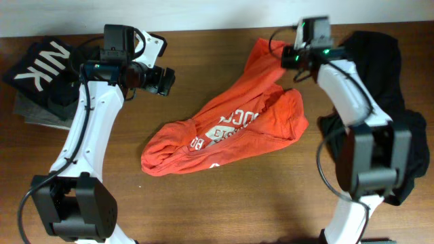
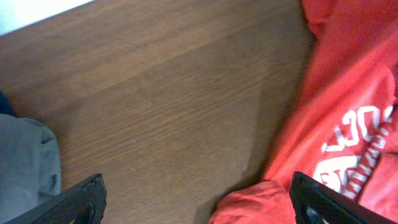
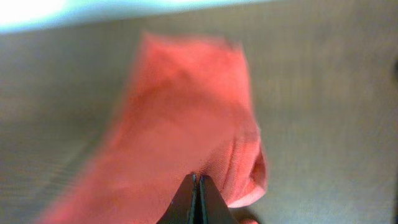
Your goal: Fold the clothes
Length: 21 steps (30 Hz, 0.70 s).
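Observation:
The red-orange T-shirt (image 1: 230, 125) with white lettering lies crumpled across the middle of the table, one end drawn up toward the back right. My right gripper (image 1: 290, 57) is shut on that raised end; in the right wrist view the closed fingertips (image 3: 198, 182) pinch the red fabric (image 3: 186, 106). My left gripper (image 1: 163, 81) is open and empty, to the left of the shirt. In the left wrist view its jaws (image 2: 199, 205) are spread wide over bare wood, with the shirt (image 2: 348, 93) at the right. The larger black garment (image 1: 380, 64) lies at the far right, partly under the right arm.
A black top with white "NIK" letters (image 1: 42, 66) lies at the back left on a grey garment (image 1: 37, 114), whose edge shows in the left wrist view (image 2: 25, 162). The wooden table (image 1: 224, 203) ends at a white strip along the back.

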Motion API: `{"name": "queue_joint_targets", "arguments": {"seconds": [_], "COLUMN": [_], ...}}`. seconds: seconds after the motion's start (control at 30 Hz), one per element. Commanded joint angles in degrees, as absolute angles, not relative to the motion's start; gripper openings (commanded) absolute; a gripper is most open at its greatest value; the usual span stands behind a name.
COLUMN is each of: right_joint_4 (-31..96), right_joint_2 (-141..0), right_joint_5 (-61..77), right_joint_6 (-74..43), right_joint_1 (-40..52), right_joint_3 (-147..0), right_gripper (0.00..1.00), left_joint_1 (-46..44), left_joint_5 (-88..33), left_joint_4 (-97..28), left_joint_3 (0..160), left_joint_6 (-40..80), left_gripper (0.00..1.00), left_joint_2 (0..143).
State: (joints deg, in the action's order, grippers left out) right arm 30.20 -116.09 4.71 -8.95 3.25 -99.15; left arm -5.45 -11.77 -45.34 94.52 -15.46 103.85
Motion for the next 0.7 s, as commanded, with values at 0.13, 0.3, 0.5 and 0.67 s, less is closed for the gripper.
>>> {"name": "queue_joint_targets", "arguments": {"seconds": [0.13,0.3,0.5,0.67], "right_joint_4": [26.94,20.62,11.88,4.25], "right_joint_2": [-109.86,-110.32,-111.53,-115.09], "right_joint_5": [13.56,13.26,8.29,6.15], "right_joint_6": [-10.41,-11.49,-13.15,-15.73], "right_joint_1": [5.98,11.44,18.39,22.65], "right_joint_3": [-102.54,-102.54,-102.54,-102.54], "right_gripper": [0.04,0.04,0.04,0.04], "left_joint_1": [-5.30,-3.73,-0.84,2.63], "left_joint_5": [-4.25,-3.33,-3.33,-3.36], "left_joint_4": [-44.80,-46.50,-47.20,-47.22], "left_joint_3": [100.07,106.67,109.89,109.89], "left_joint_6": [-16.38,-16.38,-16.36,-16.36], "left_gripper": [0.93,0.93,0.93,0.94], "left_joint_2": [104.22,103.55,101.03,98.43]}}
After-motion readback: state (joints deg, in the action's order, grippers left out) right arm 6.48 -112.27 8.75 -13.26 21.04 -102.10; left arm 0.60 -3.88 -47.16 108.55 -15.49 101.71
